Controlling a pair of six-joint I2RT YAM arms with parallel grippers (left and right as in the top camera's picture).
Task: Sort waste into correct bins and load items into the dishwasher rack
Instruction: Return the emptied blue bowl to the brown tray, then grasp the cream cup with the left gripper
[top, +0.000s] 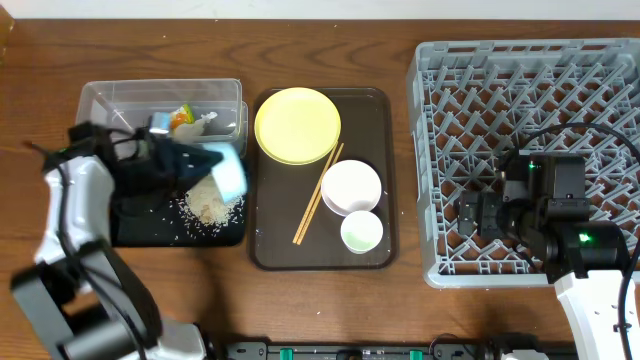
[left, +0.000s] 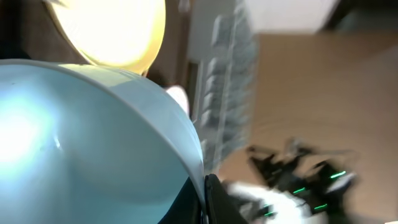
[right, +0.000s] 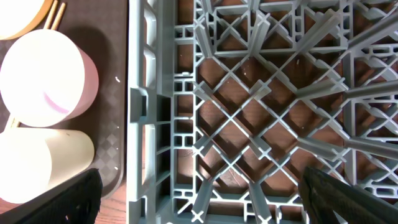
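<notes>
My left gripper (top: 207, 160) is shut on the rim of the light blue bowl (top: 229, 172) and holds it tipped on its side over the black tray (top: 140, 228). A heap of white rice scraps (top: 207, 206) lies on that tray. In the left wrist view the bowl (left: 93, 143) fills the lower left of the frame, with my fingers (left: 205, 200) pinching its rim. The green-and-orange wrapper (top: 182, 118) lies in the clear tub (top: 120, 98). My right gripper (top: 468, 216) hangs open and empty over the grey rack (top: 530, 100), near its left wall (right: 205, 199).
The brown serving tray (top: 375, 120) holds the yellow plate (top: 297, 124), chopsticks (top: 318, 195), white bowl (top: 351, 186) and pale cup (top: 361, 231). The right wrist view shows the white bowl (right: 43, 78) and cup (right: 37, 165) beside the rack wall (right: 140, 106).
</notes>
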